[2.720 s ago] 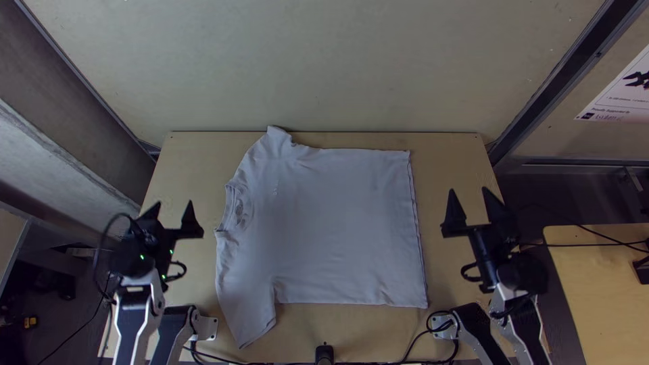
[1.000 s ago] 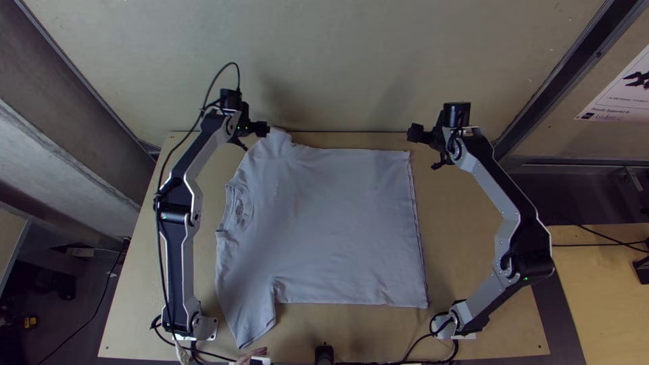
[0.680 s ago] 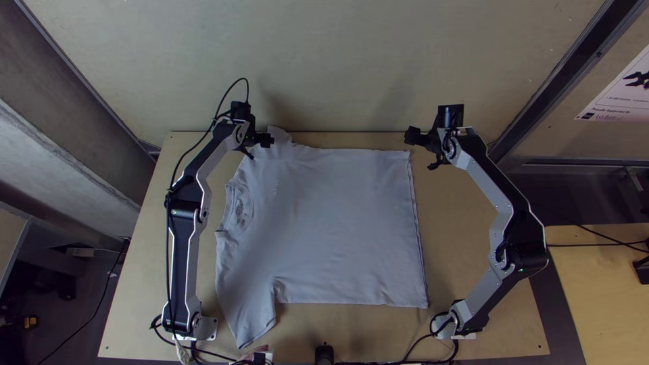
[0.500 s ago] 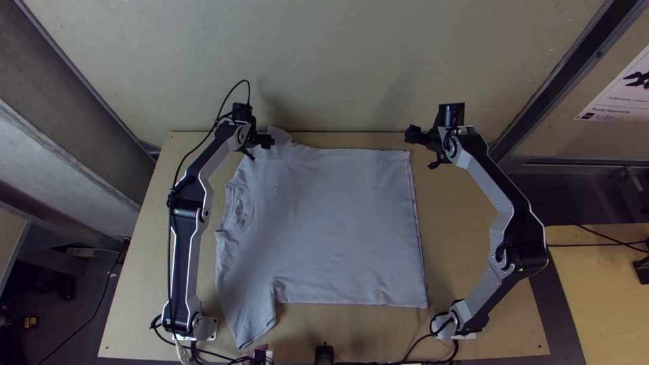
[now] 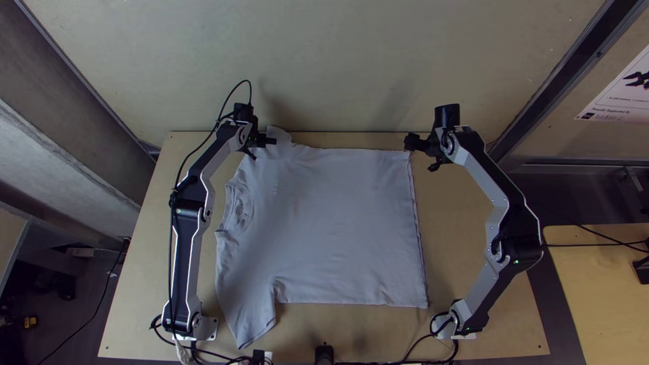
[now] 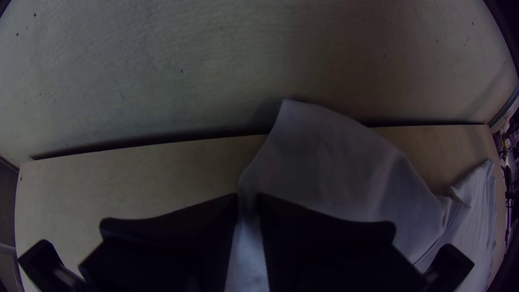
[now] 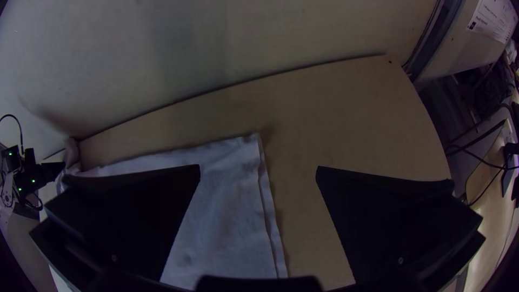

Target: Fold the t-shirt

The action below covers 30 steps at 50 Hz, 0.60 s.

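Carried to the far side of the table (image 5: 456,230) since the earliest frame, my left jaws (image 5: 272,141) pinch the far sleeve (image 6: 330,157) of the T-shirt (image 5: 338,223) — the garment lying spread mid-table — while my right jaws (image 5: 409,141) stand wide apart above its hem corner (image 7: 251,143).

Pale wall (image 5: 405,61) behind; grey wall (image 5: 61,162) left; right, dark floor (image 5: 574,196), wooden side table (image 5: 588,290), poster (image 5: 618,98) (partly cut off).
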Tool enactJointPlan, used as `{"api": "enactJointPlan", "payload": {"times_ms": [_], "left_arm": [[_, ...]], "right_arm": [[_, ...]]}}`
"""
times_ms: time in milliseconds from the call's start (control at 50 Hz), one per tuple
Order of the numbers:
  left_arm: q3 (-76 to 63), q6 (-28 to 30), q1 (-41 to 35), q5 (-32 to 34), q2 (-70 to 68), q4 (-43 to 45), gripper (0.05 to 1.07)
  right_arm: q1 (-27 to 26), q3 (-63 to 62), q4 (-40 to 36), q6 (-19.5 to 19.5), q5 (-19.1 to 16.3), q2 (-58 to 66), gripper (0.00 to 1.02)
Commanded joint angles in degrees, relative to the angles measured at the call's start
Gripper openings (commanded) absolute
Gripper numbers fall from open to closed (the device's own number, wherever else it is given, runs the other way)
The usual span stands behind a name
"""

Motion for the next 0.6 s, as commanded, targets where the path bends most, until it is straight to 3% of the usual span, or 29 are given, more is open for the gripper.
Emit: {"api": "enactJointPlan", "payload": {"times_ms": [0,580], "left_arm": [[0.47,-0.42,0.56,-0.32,0.98,-1.59,0.08],[0.29,-1.56,0.03,0.83,-3.06,-4.14,0.08]], "right_arm": [[-0.74,2.86,-1.14,1.13,-0.67,3.80,0.98],[-0.91,22.11,-8.70,3.50,-2.07,23.13,0.92]]}}
